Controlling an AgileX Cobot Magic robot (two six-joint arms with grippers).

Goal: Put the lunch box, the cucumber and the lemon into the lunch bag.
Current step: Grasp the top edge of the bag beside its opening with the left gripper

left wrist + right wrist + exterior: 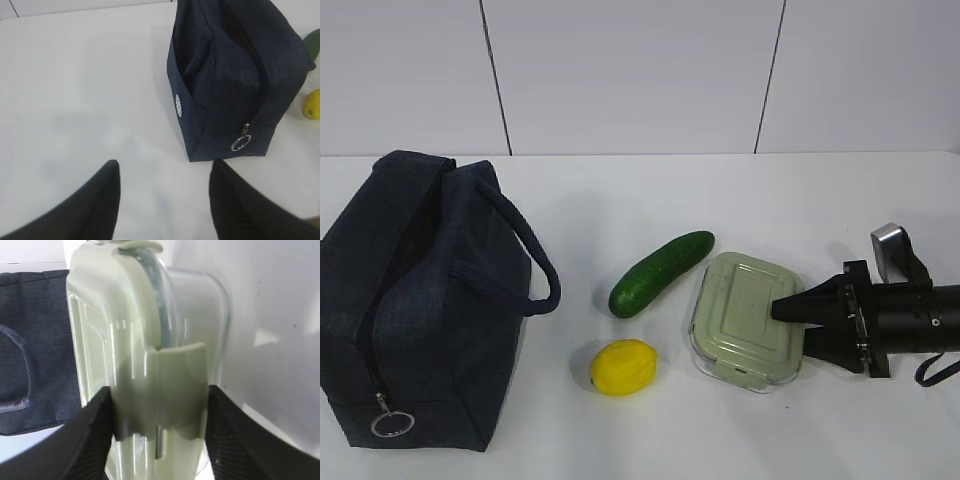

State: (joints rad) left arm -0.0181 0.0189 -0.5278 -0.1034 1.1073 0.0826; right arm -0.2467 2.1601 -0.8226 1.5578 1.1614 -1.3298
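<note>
Lunch box [745, 315]: on the table at right, just right of the cucumber [660, 272]; I have my right gripper [159, 432] closed around its near-right end, one finger above the lid, one below.
Handling: I judge it rigid, smooth-sided and likely slippery; holding it across the lid and base by the latch tab looks sensible.
Left gripper [165, 197]: spread apart and empty, hanging near the lunch bag [415, 300] at left.
Bag: soft fabric, zipper open along the top, ring pull [240, 144] at the near end.
Lemon [623, 367]: near the middle, small, round, may roll.
</note>
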